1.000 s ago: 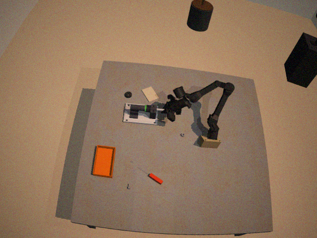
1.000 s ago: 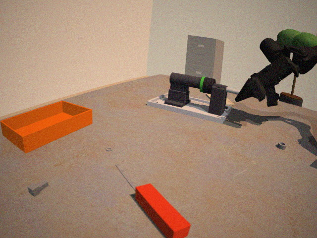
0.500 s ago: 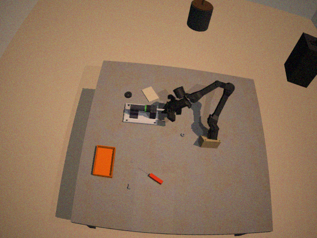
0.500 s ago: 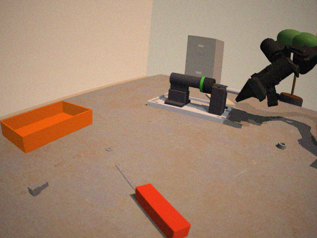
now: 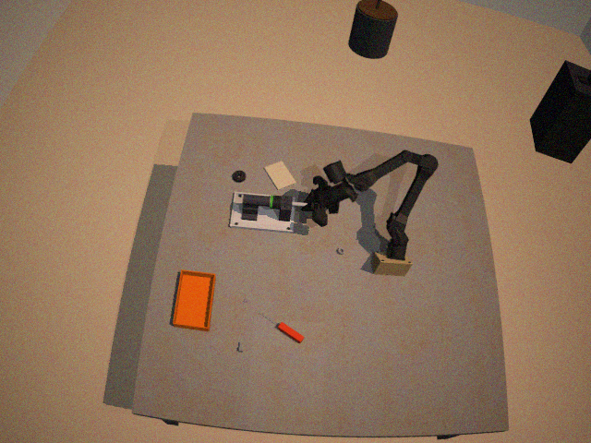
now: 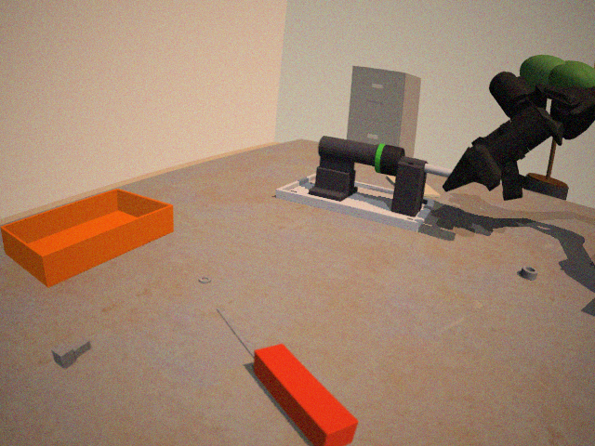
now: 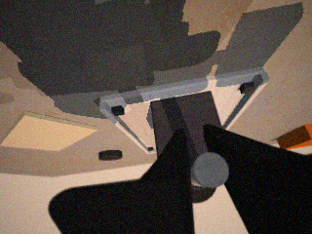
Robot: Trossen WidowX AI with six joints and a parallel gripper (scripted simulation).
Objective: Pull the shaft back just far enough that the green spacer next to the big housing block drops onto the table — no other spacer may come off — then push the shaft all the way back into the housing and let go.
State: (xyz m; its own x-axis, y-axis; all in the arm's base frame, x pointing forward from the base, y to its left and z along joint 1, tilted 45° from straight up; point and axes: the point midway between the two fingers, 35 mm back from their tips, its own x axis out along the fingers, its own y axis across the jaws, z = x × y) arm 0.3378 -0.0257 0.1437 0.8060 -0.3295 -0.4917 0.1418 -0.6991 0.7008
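Note:
The white shaft (image 5: 299, 204) (image 6: 436, 169) (image 7: 211, 170) sticks out of the near support block (image 5: 284, 213) (image 6: 408, 188) (image 7: 185, 114). My gripper (image 5: 306, 205) (image 6: 448, 181) (image 7: 193, 133) is shut on the shaft near its outer end. The big dark housing block (image 5: 249, 212) (image 6: 335, 181) stands at the far end of the pale base plate (image 5: 267, 225) (image 6: 370, 209). The green spacer (image 5: 271, 201) (image 6: 379, 158) is up in line between the housing's dark cylinder and a dark spacer (image 6: 392, 160), not on the table. Any gap beside it is too small to tell.
A cream card (image 5: 280, 174) (image 7: 46, 133) and a dark ring (image 5: 238, 174) (image 7: 110, 155) lie behind the plate. An orange tray (image 5: 193, 300) (image 6: 105, 240), a red-handled screwdriver (image 5: 290, 332) (image 6: 302, 393), a bolt (image 5: 240, 348) (image 6: 67, 356) and a small grey nut (image 5: 340, 251) (image 6: 528, 272) also lie on the table.

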